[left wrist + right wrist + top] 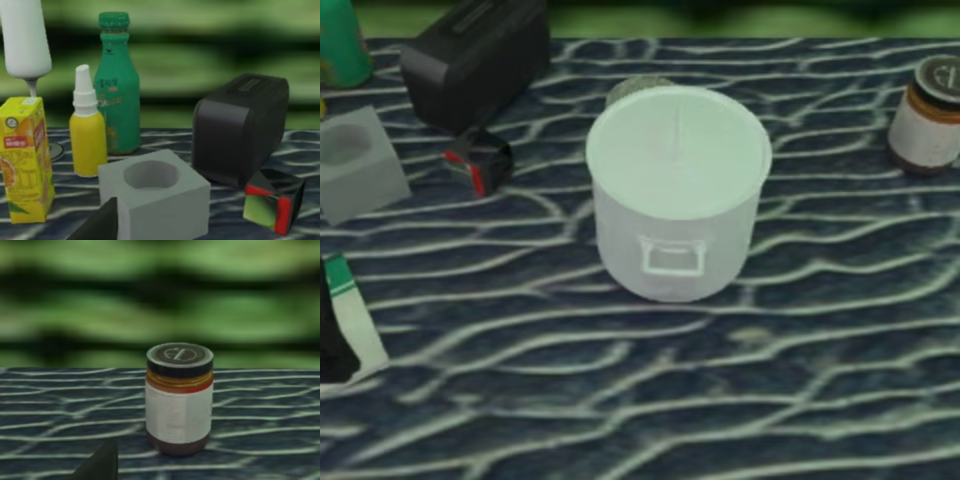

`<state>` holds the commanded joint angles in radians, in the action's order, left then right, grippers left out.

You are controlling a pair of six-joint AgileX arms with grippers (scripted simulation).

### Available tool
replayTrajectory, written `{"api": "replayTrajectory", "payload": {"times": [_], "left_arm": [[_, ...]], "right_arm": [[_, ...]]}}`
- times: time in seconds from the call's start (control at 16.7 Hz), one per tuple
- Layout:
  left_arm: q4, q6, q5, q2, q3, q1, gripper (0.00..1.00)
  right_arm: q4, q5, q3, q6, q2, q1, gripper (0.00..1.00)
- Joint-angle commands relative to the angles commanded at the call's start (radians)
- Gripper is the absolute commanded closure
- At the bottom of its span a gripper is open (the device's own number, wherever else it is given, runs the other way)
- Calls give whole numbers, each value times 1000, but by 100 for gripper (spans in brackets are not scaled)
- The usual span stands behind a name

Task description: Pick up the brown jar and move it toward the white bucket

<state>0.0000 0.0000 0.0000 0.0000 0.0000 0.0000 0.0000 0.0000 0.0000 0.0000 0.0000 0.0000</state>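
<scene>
The jar (930, 115) stands upright on the counter (650, 400) at the far right edge of the top view, well apart from the bucket (675, 190), which stands near the middle. Nothing touches the jar and it is not yet lifted.

In the right wrist view the jar (179, 397) is straight in front of the right jaws and some way off from them, with free counter between. Only one dark finger tip (97, 465) shows at the lower edge of that view, so I cannot tell if the right jaws are wide or narrow. The same holds for the left jaws: one dark tip (97, 225) shows in the left wrist view, pointing at a grey block (155, 197) and away from the jar. The left arm looks idle on the left side, and neither arm appears in the top view.

I judge the jar to be stiff, probably glass or hard plastic, rather light, and smooth on the label, so it may slip if the grip is weak. It is short and wide, so it should stand stable. The best place to hold seems the white label band at mid height, the jaws closing across the round body from both sides, under the dark lid. The right jaws must first go forward to it.
</scene>
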Motion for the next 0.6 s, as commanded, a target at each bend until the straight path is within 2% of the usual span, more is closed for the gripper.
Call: {"api": "replayTrajectory", "payload": {"times": [0.3,0.6], "left_arm": [[0,0,0,0,0,0,0],[0,0,0,0,0,0,0]], "right_arm": [[-37,1,42,-4,49,-2,0],[-227,7,268,-29,309,-18,0]]}}
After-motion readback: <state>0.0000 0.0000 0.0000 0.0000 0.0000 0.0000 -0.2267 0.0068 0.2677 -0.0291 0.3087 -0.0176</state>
